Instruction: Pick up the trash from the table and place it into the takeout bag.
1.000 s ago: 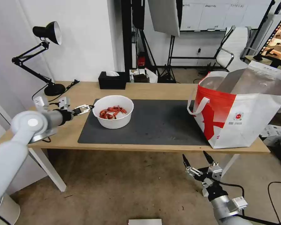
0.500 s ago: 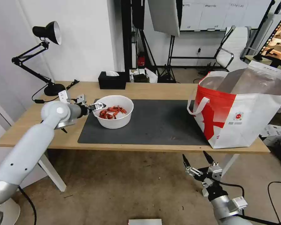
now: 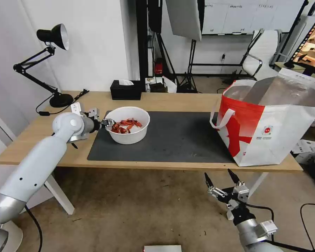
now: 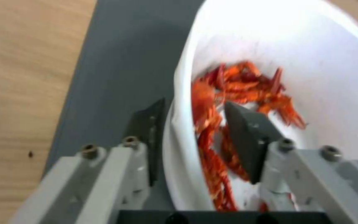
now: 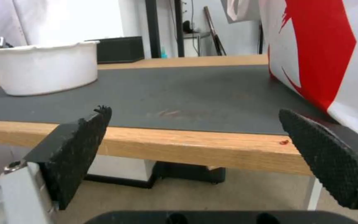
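Left gripper (image 3: 108,122) sits at the near-left rim of the white bowl (image 3: 127,134), jaws spread and straddling the wall: in the wrist view one finger (image 4: 151,124) is outside over the dark mat (image 3: 171,140), the other (image 4: 247,137) inside above the red crayfish shells (image 3: 125,126). On the light-wood table (image 3: 164,99), the bowl stands at the mat's left end, well apart from the takeout bag (image 3: 269,122) at the right end. Right gripper (image 3: 222,182) is held in front of the table's front edge, fingers wide apart
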You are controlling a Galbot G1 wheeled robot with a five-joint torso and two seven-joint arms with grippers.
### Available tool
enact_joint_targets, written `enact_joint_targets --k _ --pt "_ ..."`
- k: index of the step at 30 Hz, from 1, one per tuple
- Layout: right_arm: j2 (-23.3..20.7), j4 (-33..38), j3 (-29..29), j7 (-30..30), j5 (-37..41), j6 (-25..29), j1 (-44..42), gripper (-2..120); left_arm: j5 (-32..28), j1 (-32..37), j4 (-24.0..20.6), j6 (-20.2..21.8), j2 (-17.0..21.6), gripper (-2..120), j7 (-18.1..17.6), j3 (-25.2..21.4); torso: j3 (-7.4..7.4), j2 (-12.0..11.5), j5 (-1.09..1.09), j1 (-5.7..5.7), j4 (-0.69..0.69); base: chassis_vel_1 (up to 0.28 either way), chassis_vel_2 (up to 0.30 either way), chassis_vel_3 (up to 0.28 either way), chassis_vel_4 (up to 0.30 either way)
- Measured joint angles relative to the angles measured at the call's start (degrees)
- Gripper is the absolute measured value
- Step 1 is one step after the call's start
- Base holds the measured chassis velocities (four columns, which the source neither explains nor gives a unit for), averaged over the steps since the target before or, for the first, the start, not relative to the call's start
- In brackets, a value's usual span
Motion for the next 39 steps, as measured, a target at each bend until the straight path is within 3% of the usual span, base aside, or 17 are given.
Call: enact_joint_targets --k 5,7,11,20,22,23,24,25,31,33,39 --pt "0.00 0.00 0.00 0.00 0.00 0.00 0.00 100 -0.31 0.55 -0.39 -0.22 0.01 25 -0.33 0.15 0.00 0.00 0.01 -0.01 0.01 0.000 0.000 0.000 0.000" --pt "0.00 0.00 0.00 0.00 0.00 0.00 0.00 100 -0.51 0.72 -0.30 -0.49 -0.31 13 -0.81 0.15 0.00 0.00 0.00 -0.01 0.01 0.000 0.000 0.000 0.000" --pt "0.00 0.00 0.00 0.00 0.00 0.00 0.00 100 -0.50 0.77 -0.27 -1.36 -0.76 0 -1.34 0.18 0.00 0.00 0.00 -0.01 0.01 0.000 0.000 0.000 0.000" --pt "0.00 0.00 0.00 0.00 0.00 0.00 0.00 100 1.39 1.44 -1.18 -4.47 -1.71 0 -1.86 -1.86 0.01 0.00 -0.03 0.00 0.00 0.000 0.000 0.000 0.000" --pt "0.01 0.00 0.00 0.00 0.00 0.00 0.00 100 7.11 1.92 -3.38 -7.79 -1.22 0 1.93 -2.25 0.00 0.00 -0.02 0.00 0.00 0.000 0.000 0.000 0.000" --pt "0.00 0.00 0.00 0.00 0.00 0.00 0.00 100 11.83 2.04 -5.14 -12.14 -0.52 0 4.95 -1.69 0.00 0.00 -0.02 0.00 0.00 0.000 0.000 0.000 0.000" --pt "0.00 0.00 0.00 0.00 0.00 0.00 0.00 100 11.83 2.04 -5.14 -12.14 -0.52 0 4.95 -1.69 0.00 0.00 -0.02 0.00 0.00 0.000 0.000 0.000 0.000" --pt "0.00 0.00 0.00 0.00 0.00 0.00 0.00 100 14.14 1.91 -6.93 -14.89 0.04 0 6.62 -1.01 0.00 0.00 0.00 0.00 0.02 0.000 0.000 0.000 0.000" --pt "0.00 0.00 0.00 0.00 0.00 0.00 0.00 100 16.14 0.61 -10.66 -18.17 0.54 0 7.88 0.74 0.00 0.00 -0.01 0.00 0.00 0.000 0.000 0.000 0.000" --pt "0.01 0.00 0.00 0.00 0.00 0.00 0.00 100 16.11 -3.62 -12.75 -18.93 0.38 0 7.86 3.33 0.00 0.00 0.01 0.00 0.00 0.000 0.000 0.000 0.000" --pt "0.00 0.00 0.00 0.00 0.00 0.00 0.00 100 13.85 -9.90 -11.90 -18.86 -2.08 0 6.26 7.50 0.00 0.00 0.00 0.00 0.00 0.000 0.000 0.000 0.000"
